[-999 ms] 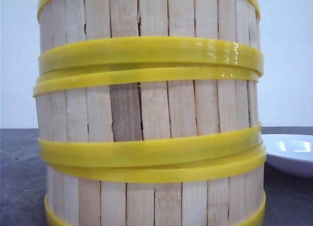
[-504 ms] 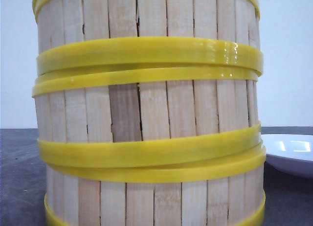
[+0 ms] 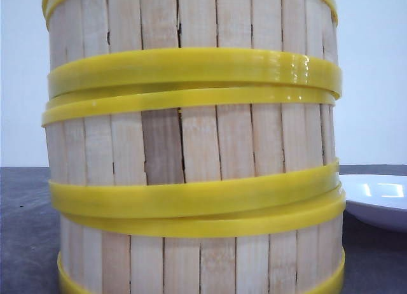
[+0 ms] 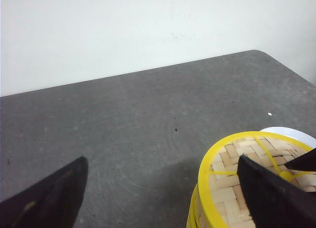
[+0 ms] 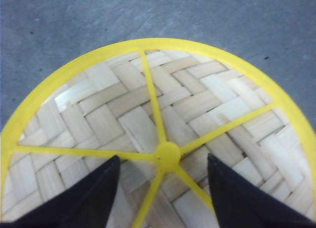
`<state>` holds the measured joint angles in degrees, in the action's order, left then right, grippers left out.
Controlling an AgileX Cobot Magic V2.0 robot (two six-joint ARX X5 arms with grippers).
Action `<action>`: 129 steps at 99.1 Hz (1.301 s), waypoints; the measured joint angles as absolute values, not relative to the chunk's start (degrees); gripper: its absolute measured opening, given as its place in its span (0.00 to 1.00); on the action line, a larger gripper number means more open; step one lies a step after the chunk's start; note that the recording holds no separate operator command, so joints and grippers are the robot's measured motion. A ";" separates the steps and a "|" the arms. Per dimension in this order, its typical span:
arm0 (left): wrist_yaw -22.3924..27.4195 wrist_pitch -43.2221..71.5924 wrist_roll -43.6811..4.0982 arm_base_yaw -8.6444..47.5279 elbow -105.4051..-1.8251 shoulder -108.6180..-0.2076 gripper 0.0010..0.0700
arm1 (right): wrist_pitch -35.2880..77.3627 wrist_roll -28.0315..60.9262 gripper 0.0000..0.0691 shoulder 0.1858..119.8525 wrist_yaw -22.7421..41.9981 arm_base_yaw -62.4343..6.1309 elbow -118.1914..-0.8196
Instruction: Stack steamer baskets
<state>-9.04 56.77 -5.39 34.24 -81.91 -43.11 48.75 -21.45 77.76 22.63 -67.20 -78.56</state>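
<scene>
On the dark grey table [image 4: 123, 124] the steamer baskets [image 3: 191, 154] stand stacked in one column close before the front camera, a white plate [image 3: 375, 198] just beside them on the right. Capping the stack is the woven lid [image 5: 148, 124] with its yellow rim and spokes. Above it hangs the right gripper [image 5: 163, 188], fingers spread either side of the lid's hub — holding nothing. Off to one side, the left gripper [image 4: 163, 188] gapes wide — one finger over bare table, the other over the lid.
</scene>
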 joint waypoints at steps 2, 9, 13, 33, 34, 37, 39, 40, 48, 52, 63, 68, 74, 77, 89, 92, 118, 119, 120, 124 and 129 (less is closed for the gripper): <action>-9.04 56.80 -5.39 34.26 -81.91 -43.11 0.84 | 48.25 -21.41 0.53 77.76 23.51 -67.48 -78.52; -9.04 56.80 -5.39 34.24 -81.91 -43.11 0.84 | 46.02 -20.73 0.54 77.60 25.91 -68.05 -78.48; -9.04 56.77 -5.39 34.24 -81.91 -43.11 0.84 | 44.23 -19.86 0.54 77.30 27.14 -68.27 -78.43; -9.06 56.07 -5.37 34.26 -81.91 -43.11 0.69 | 33.89 -12.93 0.50 71.77 31.81 -68.42 -78.30; -9.06 55.88 -5.37 34.24 -81.91 -43.11 0.66 | 33.56 -12.56 0.48 71.40 31.94 -68.42 -78.30; -9.08 55.16 -5.37 34.24 -81.91 -43.00 0.55 | 32.84 -11.33 0.38 70.24 32.38 -68.42 -78.30; -9.08 54.59 -5.37 34.24 -81.91 -42.92 0.47 | 32.64 -10.39 0.30 69.52 32.69 -68.42 -78.30; -9.10 54.33 -5.37 34.26 -81.89 -42.87 0.42 | 32.58 -9.91 0.26 69.14 32.84 -68.42 -78.30; -10.39 50.87 -5.41 34.26 -80.95 -41.82 0.14 | 32.93 -5.98 0.10 66.85 34.28 -68.38 -78.30; -11.94 48.99 -5.41 34.24 -79.83 -40.88 0.08 | 33.32 -4.71 0.07 65.87 34.72 -68.03 -78.19; -16.88 43.66 -5.39 34.24 -73.78 -36.34 0.03 | 30.79 -2.98 0.04 61.34 34.68 -66.08 -73.08; -17.93 41.06 -5.39 34.24 -69.71 -33.26 0.02 | 28.32 -2.55 0.03 58.41 33.85 -64.60 -68.55; -18.20 38.48 -5.39 34.26 -63.96 -29.39 0.02 | 24.43 -1.45 0.03 54.52 31.40 -62.22 -62.13; -18.37 37.85 -5.39 34.24 -61.43 -27.97 0.02 | 22.70 -0.71 0.03 52.62 30.04 -60.95 -58.87; -19.40 39.29 -5.91 34.24 -54.54 -25.26 0.02 | 21.21 1.15 0.03 47.33 26.44 -56.25 -49.98; -19.38 40.36 -6.20 34.26 -54.17 -25.02 0.02 | 22.33 1.32 0.03 46.87 26.15 -55.70 -49.63; -19.42 40.99 -7.11 34.24 -54.26 -24.32 0.02 | 17.28 1.74 0.03 42.72 25.67 -55.37 -49.78; -19.42 41.01 -7.11 34.24 -54.26 -24.32 0.02 | 17.02 1.74 0.03 42.65 25.67 -55.37 -49.80; -19.42 41.04 -7.11 34.24 -54.26 -24.34 0.02 | 16.75 1.74 0.03 42.61 25.65 -55.37 -49.80; -19.40 41.04 -7.11 34.26 -54.26 -24.34 0.02 | 15.81 1.74 0.03 42.41 25.65 -55.37 -49.80; -19.42 41.01 -7.11 34.24 -54.26 -24.34 0.02 | 14.87 1.74 0.03 42.37 25.63 -55.37 -49.80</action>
